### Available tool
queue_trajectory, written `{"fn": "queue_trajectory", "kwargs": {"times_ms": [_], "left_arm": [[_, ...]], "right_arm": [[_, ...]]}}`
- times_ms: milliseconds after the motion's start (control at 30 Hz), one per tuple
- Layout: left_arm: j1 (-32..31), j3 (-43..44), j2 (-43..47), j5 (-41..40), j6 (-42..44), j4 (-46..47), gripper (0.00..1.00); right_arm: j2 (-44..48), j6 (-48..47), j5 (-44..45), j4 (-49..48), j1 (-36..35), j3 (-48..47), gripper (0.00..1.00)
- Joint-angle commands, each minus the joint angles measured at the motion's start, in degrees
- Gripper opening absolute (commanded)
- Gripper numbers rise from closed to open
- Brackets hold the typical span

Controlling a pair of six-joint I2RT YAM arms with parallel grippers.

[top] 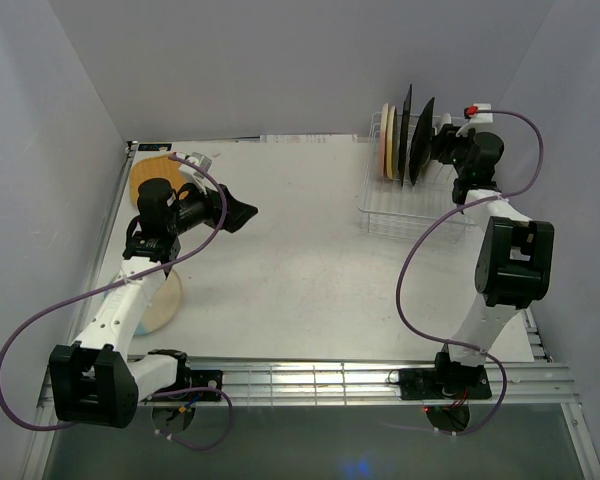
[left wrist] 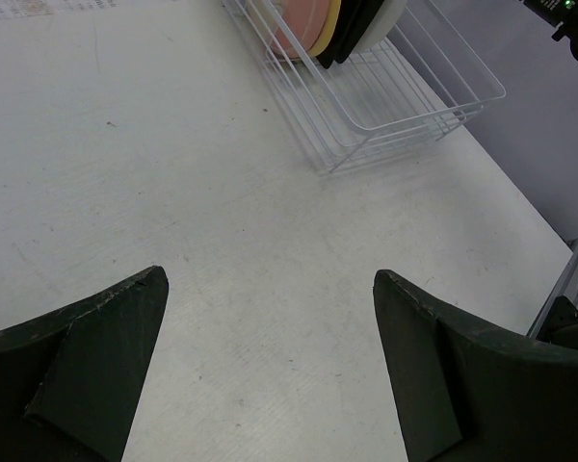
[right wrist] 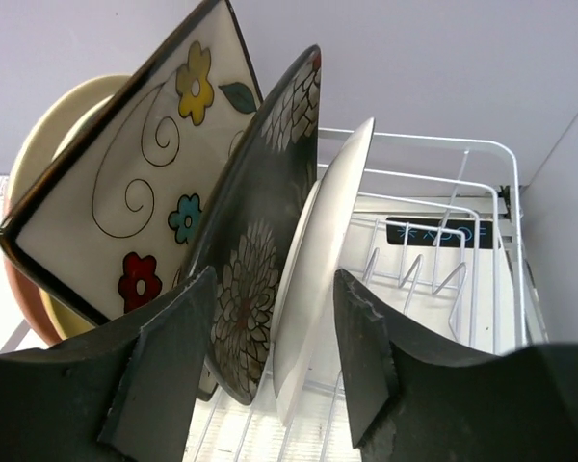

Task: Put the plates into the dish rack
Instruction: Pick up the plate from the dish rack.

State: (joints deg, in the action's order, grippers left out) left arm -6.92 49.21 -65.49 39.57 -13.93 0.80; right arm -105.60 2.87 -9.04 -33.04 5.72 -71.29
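- Table: white and wide, with both arms bolted at its near edge.
- Rack: a white wire basket at the far right corner. Its far end is filled and its near slots are bare.
- Five plates stand on edge in the rack, packed close. From the far end they are pink, yellow, cream floral square, black floral round one and a white plate.
- Orange plate: lies flat at the far left corner, behind the left arm.
- Pale round plate: lies flat at the left edge, partly hidden under the left arm.
- Right gripper: at the rack, jaws spread. The white plate's edge stands in the gap, with neither finger pressing it.
- Left gripper: jaws spread wide over bare table, holding nothing, well apart from the rack.
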Motion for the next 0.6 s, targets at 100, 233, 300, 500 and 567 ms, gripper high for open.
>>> {"fn": "queue_trajectory", "kwargs": {"times_ms": [100,233,300,500,567], "left_arm": [[0.2,0.5,2.2,-0.5,1.0,-0.4,0.98],[0.2,1.1,2.4,-3.6,1.3,-0.4,0.98],[0.2,1.7,2.2,-4.6,1.5,-2.3,0.98],[0.2,2.1,1.6,-5.8,1.7,-2.6,0.98],[0.2,2.1,1.2,-6.0,1.9,-2.8,0.98]], "right_arm": [[5.6,-0.3,0.5,0.1,-1.0,1.9,0.60],[8.9,1.5,3.1,1.5,-0.9,3.2,0.61],[10.2,3.4,3.2,1.3,-0.8,5.2,0.63],[15.6,10.4,6.7,1.8,-0.8,10.6,0.65],[17.8,12.1,7.1,2.4,-0.9,12.1,0.65]]}}
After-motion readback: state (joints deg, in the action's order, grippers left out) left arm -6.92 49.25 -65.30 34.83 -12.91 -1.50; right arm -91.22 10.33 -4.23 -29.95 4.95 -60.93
